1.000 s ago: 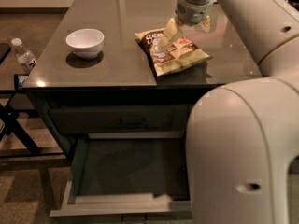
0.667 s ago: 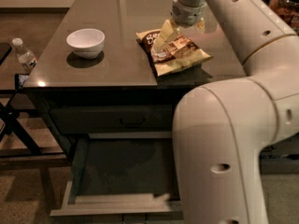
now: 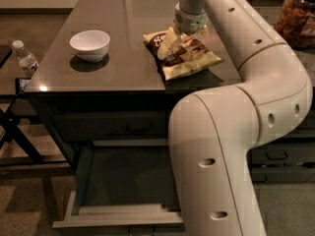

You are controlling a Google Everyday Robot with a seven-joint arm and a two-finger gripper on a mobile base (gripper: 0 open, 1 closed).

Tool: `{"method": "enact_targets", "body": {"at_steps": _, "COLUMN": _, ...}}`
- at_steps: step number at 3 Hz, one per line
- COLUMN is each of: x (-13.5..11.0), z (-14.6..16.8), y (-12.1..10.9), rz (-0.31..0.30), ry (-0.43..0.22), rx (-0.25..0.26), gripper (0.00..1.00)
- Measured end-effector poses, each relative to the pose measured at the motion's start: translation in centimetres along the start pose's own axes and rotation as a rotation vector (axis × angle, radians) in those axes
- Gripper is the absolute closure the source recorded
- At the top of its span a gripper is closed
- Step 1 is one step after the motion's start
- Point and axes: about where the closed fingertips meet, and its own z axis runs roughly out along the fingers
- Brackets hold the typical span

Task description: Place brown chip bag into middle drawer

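Observation:
The brown chip bag (image 3: 192, 58) lies flat on the dark table top (image 3: 123, 28), near its front right edge. My gripper (image 3: 184, 38) hangs from the arm directly over the bag's brown upper end. It is open, with one pale finger (image 3: 166, 44) down on the bag's left side and the other at its far right. The middle drawer (image 3: 98, 181) is pulled out below the table front. Its dark bottom is bare and my arm hides its right part.
A white bowl (image 3: 90, 43) stands on the table's left part. A water bottle (image 3: 24, 59) stands on a lower stand at far left. A clear snack jar (image 3: 298, 16) is at the upper right. My large arm links (image 3: 221, 151) fill the right foreground.
My gripper has moved down and slightly left onto the chip bag's upper end. The arm now covers less of the right foreground. The bag and bowl have not moved.

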Motion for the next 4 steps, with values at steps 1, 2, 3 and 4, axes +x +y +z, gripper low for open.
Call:
{"method": "enact_targets", "body": {"at_steps": 1, "x": 0.1, "z": 1.7, "y": 0.1, "rz": 0.002, "ry": 0.022, "rx": -0.021, "gripper": 0.00}}
{"method": "enact_targets", "body": {"at_steps": 2, "x": 0.3, "z": 2.8, "y": 0.1, "rz": -0.001, "ry": 0.023, "rx": -0.039, "gripper": 0.15}}
{"method": "enact_targets", "body": {"at_steps": 3, "x": -0.3, "z": 3.2, "y": 0.0, "rz": -0.002, "ry": 0.004, "rx": -0.034, "gripper": 0.38}}
{"method": "enact_targets", "body": {"at_steps": 4, "x": -0.4, "z": 3.3, "y": 0.0, "rz": -0.002, "ry": 0.003, "rx": -0.034, "gripper": 0.61}}
